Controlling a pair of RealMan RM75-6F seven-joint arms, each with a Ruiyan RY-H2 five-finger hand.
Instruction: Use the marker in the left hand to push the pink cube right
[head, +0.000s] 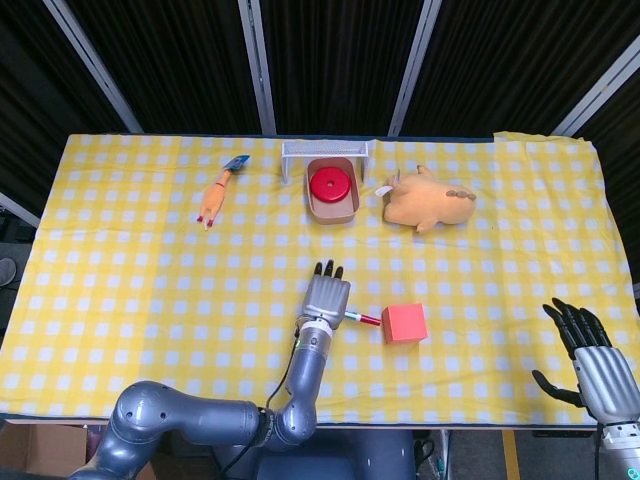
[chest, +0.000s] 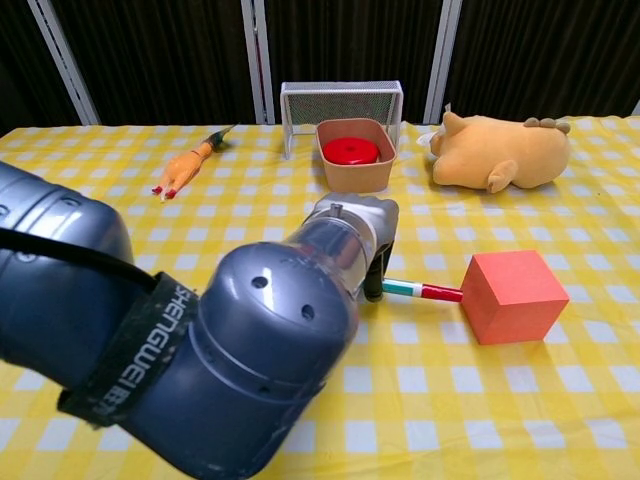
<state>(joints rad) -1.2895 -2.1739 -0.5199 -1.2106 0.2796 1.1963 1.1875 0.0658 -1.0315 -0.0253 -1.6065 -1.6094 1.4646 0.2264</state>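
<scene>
The pink cube (head: 404, 323) (chest: 513, 295) sits on the yellow checked cloth right of centre, near the front. My left hand (head: 326, 297) (chest: 362, 225) holds a marker (head: 361, 319) (chest: 421, 290) with a white, green and red barrel. The marker points right and its red tip touches the cube's left face. In the chest view my left forearm fills the lower left and hides most of the hand. My right hand (head: 590, 352) hangs at the table's front right corner with fingers spread and nothing in it.
At the back stand a wire mesh rack (head: 329, 150) (chest: 341, 101), a tan bowl (head: 333, 205) (chest: 358, 170) holding a red disc (head: 330, 184), and a plush pig (head: 428, 201) (chest: 500, 150). A rubber chicken (head: 217, 194) (chest: 186, 166) lies at the back left.
</scene>
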